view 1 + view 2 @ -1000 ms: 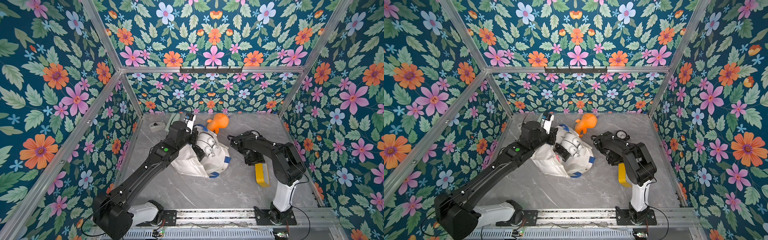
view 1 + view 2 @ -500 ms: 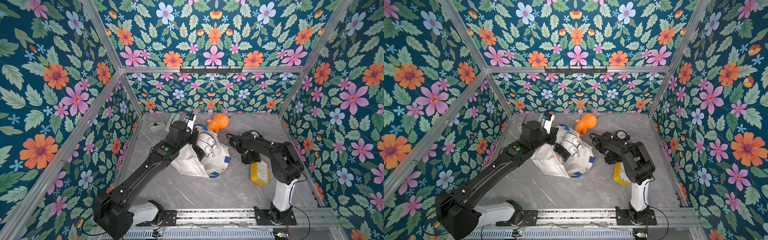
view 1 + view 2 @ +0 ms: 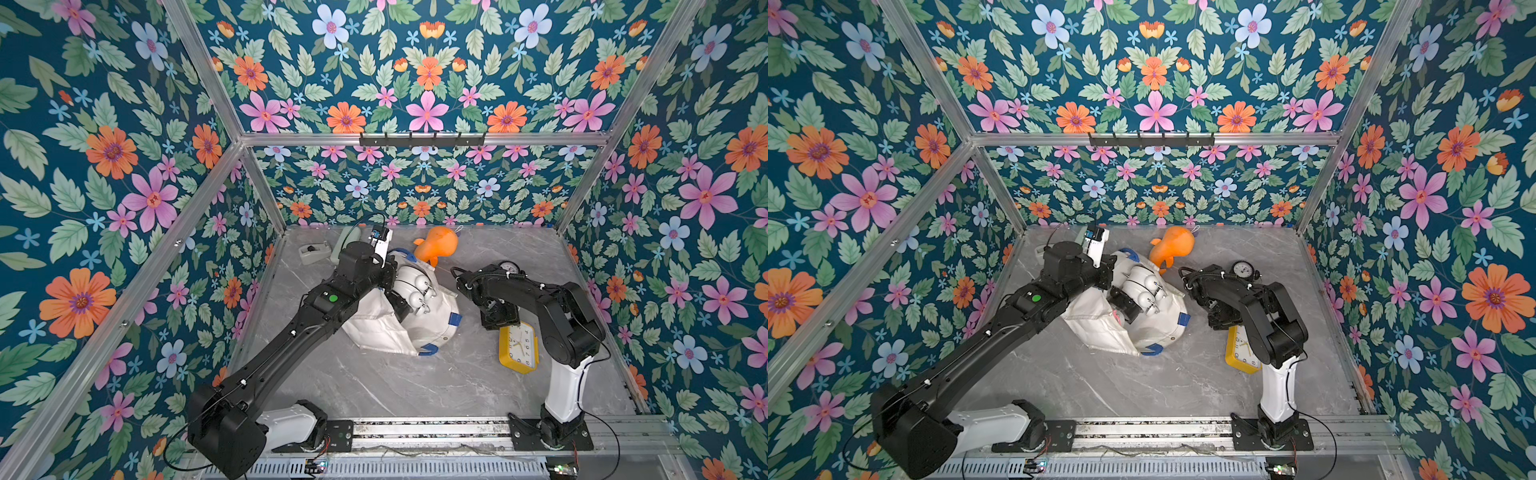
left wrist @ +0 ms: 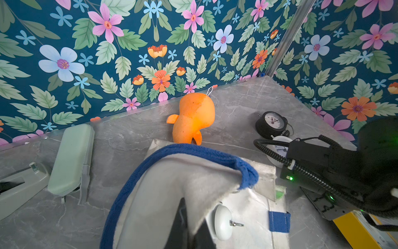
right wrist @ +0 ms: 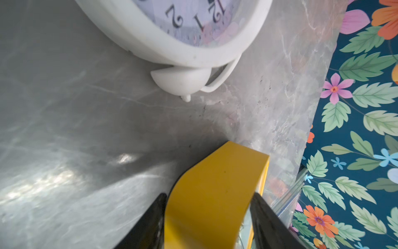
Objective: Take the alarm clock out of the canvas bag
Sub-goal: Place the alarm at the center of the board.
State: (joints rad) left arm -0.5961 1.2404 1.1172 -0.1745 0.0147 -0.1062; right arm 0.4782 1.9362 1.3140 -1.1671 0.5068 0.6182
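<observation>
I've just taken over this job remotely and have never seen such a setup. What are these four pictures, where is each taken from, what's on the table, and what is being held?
Two robot arms, the left arm and the right arm, stand on a rail along the near edge of the table. Two pictures look down from overhead; two come from cameras on the arms' wrists. On the table lie the canvas bag, a yellow alarm clock, a black clock, a white clock beside it, an orange plush toy, a green case and a tape dispenser. White clock bells show under the bag's raised fabric. The left arm's jaws are shut on that fabric. The right arm's jaws straddle the yellow clock, lying face up outside the bag; whether they grip it is unclear.
</observation>
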